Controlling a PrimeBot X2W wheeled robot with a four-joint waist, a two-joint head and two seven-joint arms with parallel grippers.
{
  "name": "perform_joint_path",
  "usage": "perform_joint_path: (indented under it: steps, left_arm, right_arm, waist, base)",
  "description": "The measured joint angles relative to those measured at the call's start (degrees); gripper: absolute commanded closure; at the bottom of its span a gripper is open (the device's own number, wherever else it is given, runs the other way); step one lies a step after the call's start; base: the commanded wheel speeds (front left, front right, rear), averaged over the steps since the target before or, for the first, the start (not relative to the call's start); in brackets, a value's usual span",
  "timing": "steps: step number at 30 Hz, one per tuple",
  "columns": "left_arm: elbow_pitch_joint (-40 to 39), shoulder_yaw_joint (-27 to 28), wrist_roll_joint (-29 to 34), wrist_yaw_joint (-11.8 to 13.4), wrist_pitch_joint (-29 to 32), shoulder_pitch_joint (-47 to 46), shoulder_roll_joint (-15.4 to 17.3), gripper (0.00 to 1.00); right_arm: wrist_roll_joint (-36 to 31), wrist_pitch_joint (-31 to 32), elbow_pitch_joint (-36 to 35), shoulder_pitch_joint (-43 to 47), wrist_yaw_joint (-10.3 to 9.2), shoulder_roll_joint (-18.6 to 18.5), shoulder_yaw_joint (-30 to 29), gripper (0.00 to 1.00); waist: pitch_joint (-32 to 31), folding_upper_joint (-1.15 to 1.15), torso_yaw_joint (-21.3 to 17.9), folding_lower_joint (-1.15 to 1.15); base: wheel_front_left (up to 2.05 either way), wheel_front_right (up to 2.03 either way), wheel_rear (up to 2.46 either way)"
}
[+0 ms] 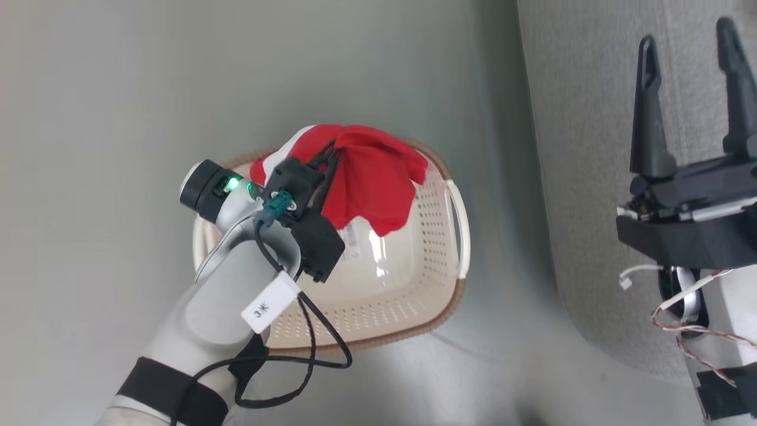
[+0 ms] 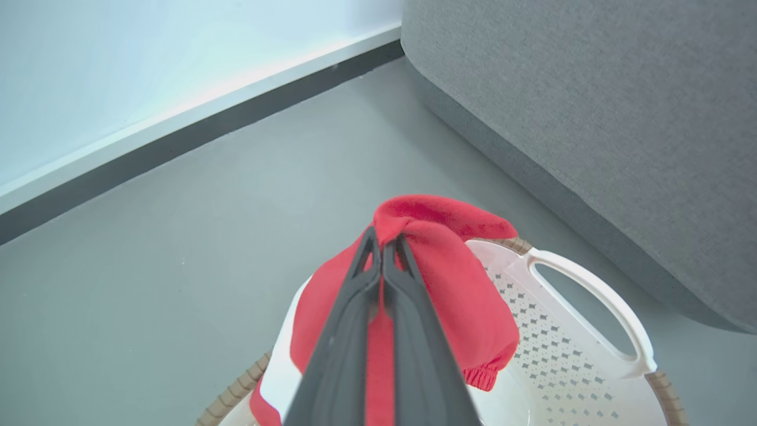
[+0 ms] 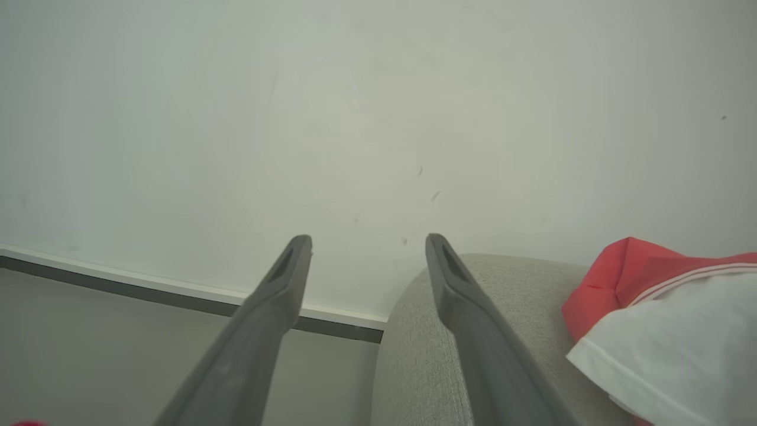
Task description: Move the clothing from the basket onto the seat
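My left gripper (image 1: 336,149) is shut on a red garment (image 1: 372,177) and holds it up over the cream basket (image 1: 414,284), the cloth hanging down from the fingertips. In the left wrist view the shut fingers (image 2: 355,331) pinch the red garment (image 2: 461,296) above the basket (image 2: 591,331). The basket floor beside it looks bare. My right gripper (image 1: 689,53) is open over the grey seat (image 1: 579,118) with nothing between its fingers. In the right wrist view a red and white jersey (image 3: 668,319) lies on the seat (image 3: 414,355), right of the open gripper (image 3: 368,244).
The basket stands on a grey floor (image 1: 118,118), just left of the seat's rounded front. A pale wall with a dark skirting strip (image 2: 177,142) runs behind the floor. A black cable (image 1: 319,349) loops from my left forearm.
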Motion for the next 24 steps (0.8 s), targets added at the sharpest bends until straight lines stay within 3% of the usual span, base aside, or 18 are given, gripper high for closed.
perform_joint_path:
  steps: [13,24]
  left_arm:
    - [-8.2,3.7,-2.4,-0.9,0.0,1.2,-0.2,1.00]
    - [-10.0,3.9,-3.8,-1.5,0.0,2.3,-0.1,1.00]
  right_arm:
    - [1.5,0.0,7.7,3.1,1.94,2.1,2.0,0.00]
    - [3.0,0.0,14.0,5.6,3.85,2.9,3.0,0.00]
  waist:
    - [-11.2,0.00,3.3,0.00]
    - [-20.8,0.00,4.8,0.00]
  base:
    - [0.00,0.00,0.00]
    - [0.00,0.00,0.00]
